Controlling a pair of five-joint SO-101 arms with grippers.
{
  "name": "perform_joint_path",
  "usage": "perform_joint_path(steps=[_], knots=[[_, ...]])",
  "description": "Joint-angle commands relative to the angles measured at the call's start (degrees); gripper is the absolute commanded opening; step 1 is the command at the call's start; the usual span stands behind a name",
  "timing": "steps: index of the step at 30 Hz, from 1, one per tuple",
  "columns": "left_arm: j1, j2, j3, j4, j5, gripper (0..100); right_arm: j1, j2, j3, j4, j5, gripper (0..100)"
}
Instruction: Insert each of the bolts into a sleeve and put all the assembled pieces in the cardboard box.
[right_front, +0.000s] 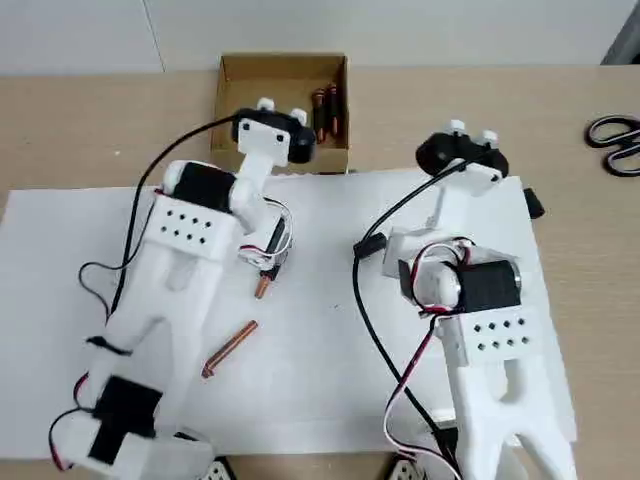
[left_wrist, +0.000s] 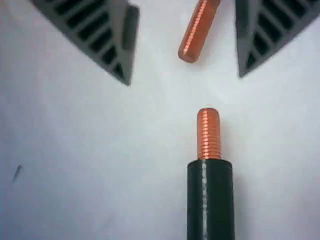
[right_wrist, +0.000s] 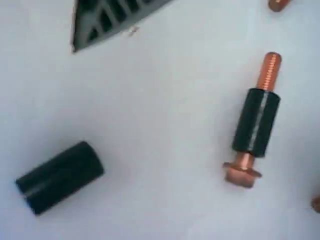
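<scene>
Our left gripper hangs wide open over the white paper sheet on the tan wooden counter, with the threaded end of a loose copper-coloured metal bolt lying between its jaws, near an assembled bolt in its black plastic sleeve. We reckon that loose bolt's light, stiff and keen to roll, so pinch mid-shank where threads give bite. As for the right gripper, we honestly can't tell, open or closed.

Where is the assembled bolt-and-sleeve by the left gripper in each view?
High view: assembled piece mostly under the left arm, copper end showing.
Left wrist view: its sleeve and thread facing the open left gripper.
Right wrist view: a whole sleeved bolt; cannot tell if it is the same.
Landmark: loose bolt, tip facing that thread.
</scene>
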Motion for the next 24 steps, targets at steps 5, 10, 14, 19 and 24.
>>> perform_joint_path(steps=[5,10,14,19,24], knots=[[-0.3,6.4,-2.2,-0.1,-0.2,15,2.3,-0.1,-2.6,0.3,-0.5,11.5],[-2.8,7.6,-5.2,-0.6,-0.2,15,2.2,0.6,-2.6,-0.3,-0.6,11.4],[-6.9,5.6,-7.8,-0.8,0.1,15,0.2,2.9,-2.7,-1.4,-0.4,11.4],[-15.3,2.8,-7.9,-0.4,0.1,15,-6.5,7.8,-3.1,-3.8,-0.5,11.4],[-20.5,1.8,-7.7,0.2,-0.2,15,-13.2,11.1,-3.1,-13.1,-0.5,11.8]])
